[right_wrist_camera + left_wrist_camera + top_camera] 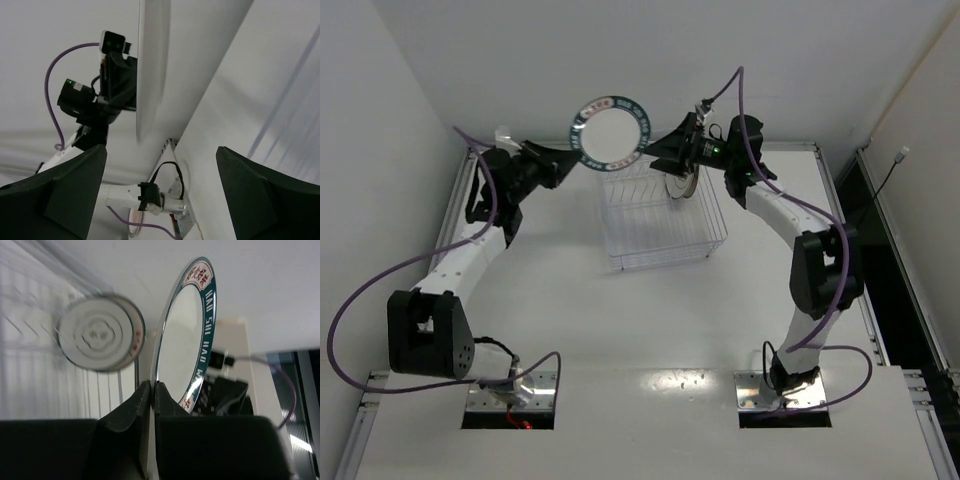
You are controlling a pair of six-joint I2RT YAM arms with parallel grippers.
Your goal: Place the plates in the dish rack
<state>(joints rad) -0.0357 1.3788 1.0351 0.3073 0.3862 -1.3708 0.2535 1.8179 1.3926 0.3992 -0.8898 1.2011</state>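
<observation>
Teal marks the rim of the plate in play. The teal plate hangs in the air over the far edge of the dish rack, which sits on the desk. Your left gripper is clamped on the plate's rim from the left. Your right gripper sits just beside the opposite rim with its fingers spread wide. In its wrist view the plate shows edge-on ahead of the gap and neither finger touches it, so the left arm alone carries it.

Mind this relation: the rack lies below the plate and toward you. From overhead the plate shows almost its full round face, so I judge it is not yet lined up with the slots. A white plate appears to stand on edge in the rack's far right part, under the right gripper. You will likely need to turn the teal plate parallel to that one and lower it into a free slot to its left. I cannot find the third plate.
</observation>
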